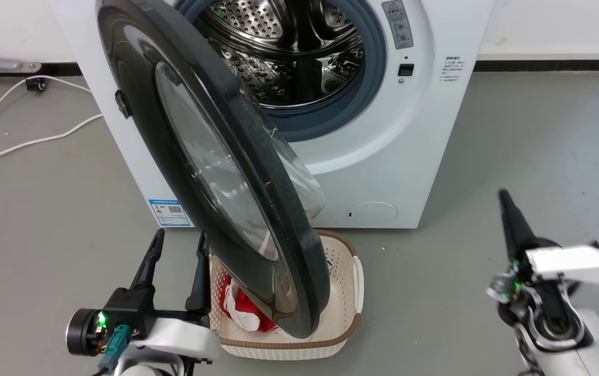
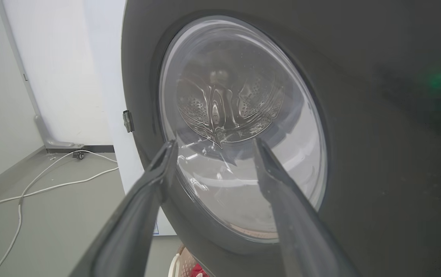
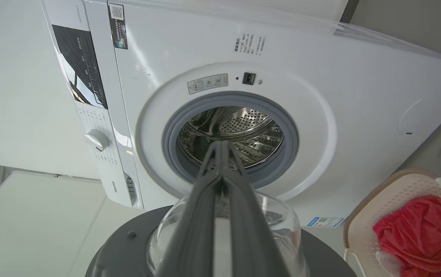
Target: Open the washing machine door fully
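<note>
The washing machine door (image 1: 215, 156), glossy black with a clear glass bowl, stands swung out about halfway from the white washing machine (image 1: 383, 156), so the steel drum (image 1: 289, 47) lies bare. My left gripper (image 1: 180, 243) is open at the door's outer lower edge, its right finger close beside the rim. In the left wrist view the open left gripper (image 2: 214, 146) points at the door (image 2: 358, 154) glass from outside. My right gripper (image 1: 503, 196) is shut and empty, off to the machine's right. In the right wrist view the right gripper (image 3: 222, 144) points at the drum (image 3: 239, 130) over the door's (image 3: 128, 246) inner bowl.
A cream perforated laundry basket (image 1: 343, 292) with red and white cloth (image 1: 242, 308) sits on the floor right under the door's lower edge. A white cable (image 1: 12, 146) runs over the grey floor at the left. A wall stands behind the machine.
</note>
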You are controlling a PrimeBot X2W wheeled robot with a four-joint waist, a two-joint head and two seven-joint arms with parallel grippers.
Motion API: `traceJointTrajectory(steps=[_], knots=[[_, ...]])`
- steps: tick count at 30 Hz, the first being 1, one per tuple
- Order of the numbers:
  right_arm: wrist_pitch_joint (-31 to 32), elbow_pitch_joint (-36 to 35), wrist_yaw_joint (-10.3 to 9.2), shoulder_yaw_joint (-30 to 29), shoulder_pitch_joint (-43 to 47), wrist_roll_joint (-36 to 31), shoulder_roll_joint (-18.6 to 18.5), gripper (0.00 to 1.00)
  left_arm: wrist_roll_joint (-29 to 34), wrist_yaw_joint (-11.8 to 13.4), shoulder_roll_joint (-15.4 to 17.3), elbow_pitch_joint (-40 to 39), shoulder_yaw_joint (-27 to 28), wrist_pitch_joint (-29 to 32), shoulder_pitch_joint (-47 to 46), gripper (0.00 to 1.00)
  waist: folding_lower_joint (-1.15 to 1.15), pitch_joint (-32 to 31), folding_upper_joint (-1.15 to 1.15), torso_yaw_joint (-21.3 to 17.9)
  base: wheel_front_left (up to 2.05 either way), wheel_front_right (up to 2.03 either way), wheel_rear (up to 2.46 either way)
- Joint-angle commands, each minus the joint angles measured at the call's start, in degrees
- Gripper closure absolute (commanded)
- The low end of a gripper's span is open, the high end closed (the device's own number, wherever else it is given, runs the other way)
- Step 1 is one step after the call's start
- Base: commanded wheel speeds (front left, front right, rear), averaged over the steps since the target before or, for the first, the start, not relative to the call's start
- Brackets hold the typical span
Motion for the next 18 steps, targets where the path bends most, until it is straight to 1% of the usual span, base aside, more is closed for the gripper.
traceJointTrajectory(steps=[1, 3, 4, 5, 6, 7, 8, 11, 13, 14, 18], knots=[[-0.89, -0.88, -0.01, -0.36, 1.83, -0.67, -0.86, 1.0, 0.0, 0.08, 0.0, 0.1, 0.2, -0.15, 0.75, 0.0, 0.01, -0.07, 0.0, -0.39, 0.0, 0.0, 0.0], [-2.28, -2.71, -0.01, -1.42, 4.26, -0.41, -1.2, 1.0, -0.03, 0.14, -0.02, 0.11, 0.52, -0.15, 0.66, 0.0, 0.01, -0.07, 0.0, -0.74, 0.0, 0.0, 0.0], [-3.04, -3.34, -0.01, -1.85, 5.2, -1.07, -1.83, 0.94, -0.06, 0.22, 0.0, 0.06, 0.74, -0.15, 0.68, 0.0, 0.01, -0.02, 0.0, -0.9, 0.0, 0.0, 0.0], [-3.77, -4.07, -0.01, -2.05, 6.05, -1.91, -2.19, 0.65, -0.09, 0.36, 0.0, -0.02, 0.98, -0.15, 0.74, 0.0, 0.01, 0.05, 0.0, -1.1, 0.0, 0.0, 0.0], [-4.35, -4.73, -0.01, -2.07, 6.85, -2.82, -2.4, 0.45, -0.14, 0.45, -0.02, -0.16, 1.13, -0.15, 0.78, 0.0, 0.01, 0.14, 0.0, -1.27, 0.0, 0.0, 0.0], [-4.91, -5.34, -0.01, -2.06, 7.59, -3.86, -2.51, 0.08, -0.2, 0.47, -0.01, -0.24, 1.3, -0.15, 0.88, 0.0, 0.01, 0.18, 0.0, -1.38, 0.0, 0.0, 0.0], [-5.42, -6.09, -0.01, -2.08, 8.23, -5.28, -2.79, 0.0, -0.25, 0.52, -0.01, -0.26, 1.47, -0.15, 1.05, 0.0, 0.01, 0.16, 0.0, -1.46, 0.0, 0.0, 0.0], [-6.79, -7.76, -0.01, -2.35, 9.75, -13.27, -3.99, 0.0, -0.27, 0.54, -0.02, -0.2, 1.68, -0.15, 1.11, 0.0, 0.01, 0.2, 0.0, -1.49, 0.0, 0.0, 0.0], [-7.08, -8.35, -0.01, -3.26, 10.52, -21.33, -4.24, 0.0, -0.37, 0.65, -0.01, -0.21, 1.79, -0.15, 0.91, 0.0, 0.01, 0.28, 0.0, -1.45, 0.0, 0.0, 0.0], [-7.15, -8.94, -0.01, -5.02, 10.74, -26.33, -3.83, 0.0, -0.4, 0.71, -0.01, -0.25, 1.9, -0.15, 0.84, 0.0, 0.01, 0.32, 0.0, -1.49, 0.0, 0.0, 0.0], [-7.13, -12.9, -0.02, -11.15, 12.79, -47.82, 0.33, 0.0, -0.35, 0.74, -0.01, -0.44, 2.26, -0.15, 0.46, 0.0, 0.01, 0.58, 0.0, -1.6, 0.0, 0.0, 0.0]])
